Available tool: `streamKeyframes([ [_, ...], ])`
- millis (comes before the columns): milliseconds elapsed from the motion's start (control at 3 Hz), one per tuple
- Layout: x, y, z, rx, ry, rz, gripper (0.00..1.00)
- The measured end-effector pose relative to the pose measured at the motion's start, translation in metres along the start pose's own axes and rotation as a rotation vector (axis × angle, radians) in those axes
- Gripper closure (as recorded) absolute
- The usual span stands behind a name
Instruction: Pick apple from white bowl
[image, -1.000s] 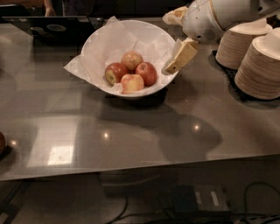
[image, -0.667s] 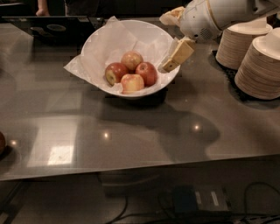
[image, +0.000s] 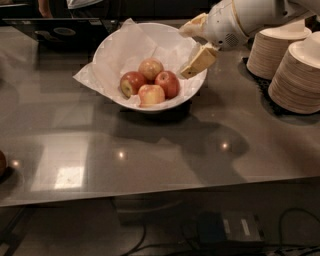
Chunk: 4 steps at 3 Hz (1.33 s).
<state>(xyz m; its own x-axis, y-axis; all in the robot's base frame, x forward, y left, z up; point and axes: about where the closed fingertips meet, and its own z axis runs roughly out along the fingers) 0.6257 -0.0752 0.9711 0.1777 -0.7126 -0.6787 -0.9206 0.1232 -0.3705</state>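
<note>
Apple (image: 168, 83): small, round, bright red. It lies right of centre in the large white flared bowl (image: 162, 106), on a crumpled white paper liner (image: 125, 50).

Neighbours:
- A pale yellow-pink apple (image: 150, 68) sits just behind-left of the target, and looks to be touching it.
- A second pale apple (image: 151, 94) sits just in front-left, also close against it.
- A darker red apple with a yellow-green patch (image: 132, 83) is at the far left of the cluster.

The target's right side faces bare paper and the bowl wall.

Gripper (image: 184, 54): it hangs over the bowl's right rim, up and to the right of the target and clear of all the fruit. The beige fingers (image: 200, 60) are spread wide, with nothing between them.

Step in hand, as I judge it: final approach and descent onto the red apple.
- Come in from the open right side.
- Put one finger into the gap between the apple and the bowl wall, and the other over the top into the seam with the pale apples.
- Centre the apple's widest part between the pads before closing.
- Descend slowly, because round fruit on loose paper will likely roll if nudged.
- Keep the fingertips off the liner, or it may lift with the apple.
- Avoid side load on the rim, since the bowl may slide on the smooth grey tabletop (image: 150, 150).

Stacks of beige disposable plates (image: 295, 75) stand to the right, near the arm, so avoid a wide elbow swing.
</note>
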Motion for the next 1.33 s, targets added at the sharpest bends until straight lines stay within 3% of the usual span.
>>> streamKeyframes([
  [667, 0.014, 0.0, 0.012, -0.021, 0.018, 0.029, 0.31],
  [1333, 0.039, 0.0, 0.036, -0.075, 0.046, 0.07, 0.31],
])
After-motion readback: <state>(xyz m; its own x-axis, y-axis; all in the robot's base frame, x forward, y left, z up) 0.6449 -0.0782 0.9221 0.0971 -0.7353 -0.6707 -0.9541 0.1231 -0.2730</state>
